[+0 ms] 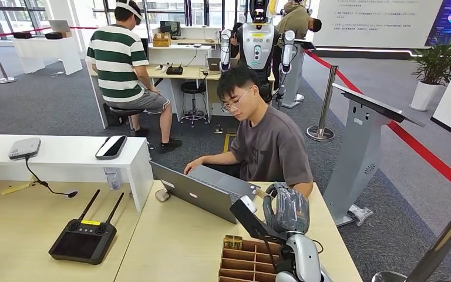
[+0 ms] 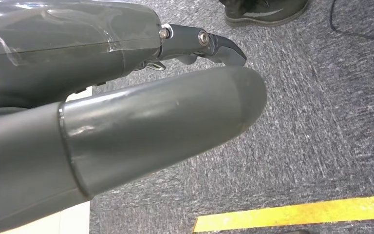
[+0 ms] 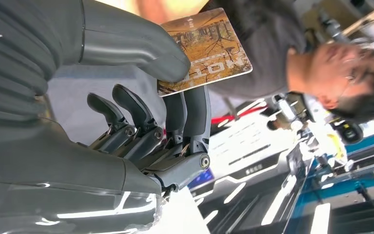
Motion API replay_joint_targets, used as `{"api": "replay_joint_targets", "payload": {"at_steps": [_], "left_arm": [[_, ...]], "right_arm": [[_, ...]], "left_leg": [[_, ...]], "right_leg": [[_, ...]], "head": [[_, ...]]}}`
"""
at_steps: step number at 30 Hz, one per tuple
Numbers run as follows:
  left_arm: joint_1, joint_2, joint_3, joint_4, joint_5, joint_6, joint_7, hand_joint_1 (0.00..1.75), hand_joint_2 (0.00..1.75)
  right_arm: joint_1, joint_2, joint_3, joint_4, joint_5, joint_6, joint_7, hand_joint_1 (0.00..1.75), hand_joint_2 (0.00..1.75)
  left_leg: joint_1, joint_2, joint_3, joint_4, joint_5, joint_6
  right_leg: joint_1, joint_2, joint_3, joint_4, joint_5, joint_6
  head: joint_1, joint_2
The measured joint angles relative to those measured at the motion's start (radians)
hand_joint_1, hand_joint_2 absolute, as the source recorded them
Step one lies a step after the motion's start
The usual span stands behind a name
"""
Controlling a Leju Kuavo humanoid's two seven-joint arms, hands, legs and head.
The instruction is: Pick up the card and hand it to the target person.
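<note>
Right wrist view: right hand (image 3: 141, 122) pinches card (image 3: 209, 48) w/ thumb by one edge near person (image 3: 341, 73), upper right — could slip.

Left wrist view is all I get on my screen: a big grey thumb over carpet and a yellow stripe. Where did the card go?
Observer: The right hand pinches the card between its thumb and fingers.
Operator: Is anyone near to take it?
Observer: A person in a grey shirt sits just beyond that hand, typing on a laptop.
Operator: Is that person reaching for it?
Observer: No, the person's hand rests at the laptop and the gaze is on the screen.
</note>
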Motion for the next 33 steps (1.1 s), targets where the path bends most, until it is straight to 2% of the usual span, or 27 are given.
{"api": "replay_joint_targets", "payload": {"at_steps": [6,14,17,18,19,21,22,23,29,33], "left_arm": [[-0.006,-0.006,-0.001,0.0,-0.011,-0.008,0.0,0.0,0.0],[-0.014,-0.009,-0.001,0.0,-0.019,-0.012,0.0,0.0,0.0],[-0.015,-0.01,-0.001,0.0,-0.022,-0.016,0.002,0.0,0.0],[-0.016,-0.01,-0.001,0.0,-0.024,-0.018,0.004,0.0,0.0],[-0.018,-0.01,-0.002,0.0,-0.025,-0.019,0.006,0.0,0.0],[-0.02,-0.01,-0.002,0.0,-0.027,-0.021,0.009,0.0,0.0],[-0.021,-0.01,-0.002,0.0,-0.027,-0.021,0.009,0.0,0.0],[-0.022,-0.01,-0.002,0.0,-0.027,-0.021,0.009,0.0,0.0],[-0.025,-0.01,-0.002,0.0,-0.027,-0.023,0.011,0.0,0.0],[-0.026,-0.01,-0.002,0.0,-0.027,-0.024,0.012,0.0,0.0]], "right_arm": [[-0.05,0.0,0.002,0.168,0.055,0.016,0.026,1.52,1.75],[-0.064,0.008,0.007,0.318,0.074,0.025,0.033,1.51,1.75],[-0.064,0.008,0.008,0.352,0.076,0.028,0.035,1.43,1.75],[-0.064,0.009,0.008,0.362,0.077,0.029,0.036,1.34,1.75],[-0.064,0.011,0.008,0.372,0.078,0.029,0.037,1.07,1.75],[-0.064,0.014,0.009,0.391,0.076,0.035,0.036,0.39,1.75],[-0.064,0.015,0.01,0.4,0.07,0.041,0.033,0.11,1.75],[-0.064,0.016,0.01,0.408,0.061,0.05,0.027,0.01,1.75],[-0.061,0.027,0.01,0.446,0.022,0.102,0.004,0.0,1.75],[-0.057,0.033,0.011,0.459,0.014,0.104,0.0,0.0,1.75]], "left_leg": [[0.0,0.0,0.0,0.0,0.0,0.0],[0.0,0.0,0.0,0.0,0.0,0.0],[0.0,0.0,0.0,0.0,0.0,0.0],[0.0,0.0,0.0,0.0,0.0,0.0],[0.0,0.0,0.0,0.0,0.0,0.0],[0.0,0.0,0.0,0.0,0.0,0.0],[0.0,0.0,0.0,0.0,0.0,0.0],[0.0,0.0,0.0,0.0,0.0,0.0],[0.0,0.0,0.0,0.0,0.0,0.0],[0.0,0.0,0.0,0.0,0.0,0.0]], "right_leg": [[0.0,0.0,0.0,0.0,0.0,0.0],[0.0,0.0,0.0,0.0,0.0,0.0],[0.0,0.0,0.0,0.0,0.0,0.0],[0.0,0.0,0.0,0.0,0.0,0.0],[0.0,0.0,0.0,0.0,0.0,0.0],[0.0,0.0,0.0,0.0,0.0,0.0],[0.0,0.0,0.0,0.0,0.0,0.0],[0.0,0.0,0.0,0.0,0.0,0.0],[0.0,0.0,0.0,0.0,0.0,0.0],[0.0,0.0,0.0,0.0,0.0,0.0]], "head": [[0.0,0.0],[0.0,0.0],[0.0,0.0],[0.0,0.0],[0.0,0.0],[0.0,0.0],[0.0,0.0],[0.0,0.0],[0.0,0.0],[0.0,0.0]]}}
